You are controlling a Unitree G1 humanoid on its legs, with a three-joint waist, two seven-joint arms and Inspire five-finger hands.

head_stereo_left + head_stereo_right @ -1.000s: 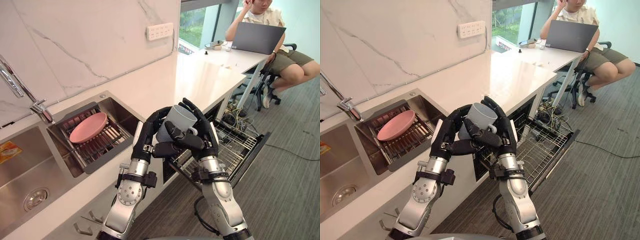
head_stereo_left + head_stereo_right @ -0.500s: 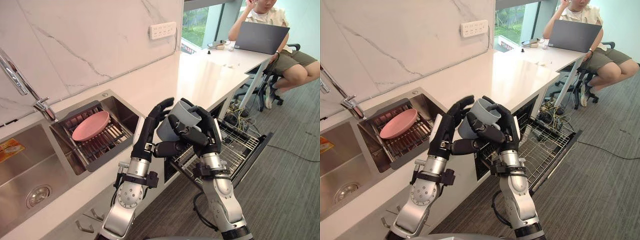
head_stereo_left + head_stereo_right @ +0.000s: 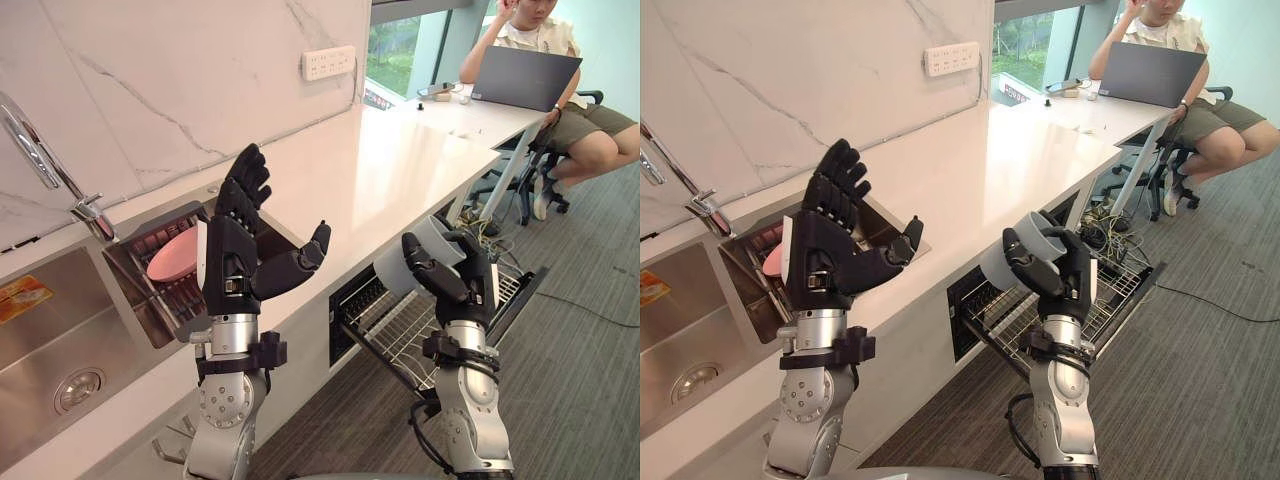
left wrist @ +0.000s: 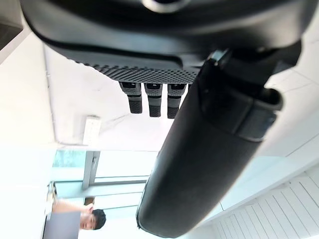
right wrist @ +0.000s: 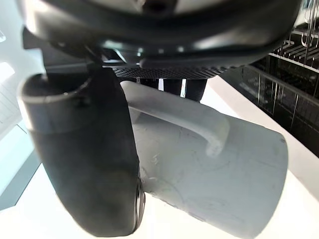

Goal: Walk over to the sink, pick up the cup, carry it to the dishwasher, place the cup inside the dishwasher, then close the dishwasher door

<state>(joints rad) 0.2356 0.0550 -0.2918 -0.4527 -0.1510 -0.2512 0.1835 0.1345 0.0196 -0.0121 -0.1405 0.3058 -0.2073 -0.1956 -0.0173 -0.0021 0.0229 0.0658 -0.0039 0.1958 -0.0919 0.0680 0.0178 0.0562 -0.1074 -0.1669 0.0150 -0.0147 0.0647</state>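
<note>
Carrying: the cup (image 3: 412,256) is clasped in the right hand (image 3: 458,285), with thumb and fingers curled round its body, and is lifted clear of every surface.
Cup place: it is held in the air over the near left part of the rack (image 3: 400,332) pulled out of the dishwasher (image 3: 352,296), just right of the counter (image 3: 400,165) front. It is not yet set inside.
Cup look: a plain, smooth, pale grey mug. Its curved handle is seen against the fingers in the right wrist view, and it is held tilted, not upright.
Why so held: a one-handed grip is judged to leave the cup free to be lowered between the rack wires.
Left hand (image 3: 232,255): released, with fingers straight and raised over the counter edge. Nothing is held, and it is judged to be kept out of the way.
Door (image 3: 518,292): lowered open under the rack, to be shut last.
Sink (image 3: 40,345): at the left, with a pink plate (image 3: 165,265) lying in a drainer beside it.
Far right: a person (image 3: 560,95) is seated at a laptop (image 3: 525,75).
</note>
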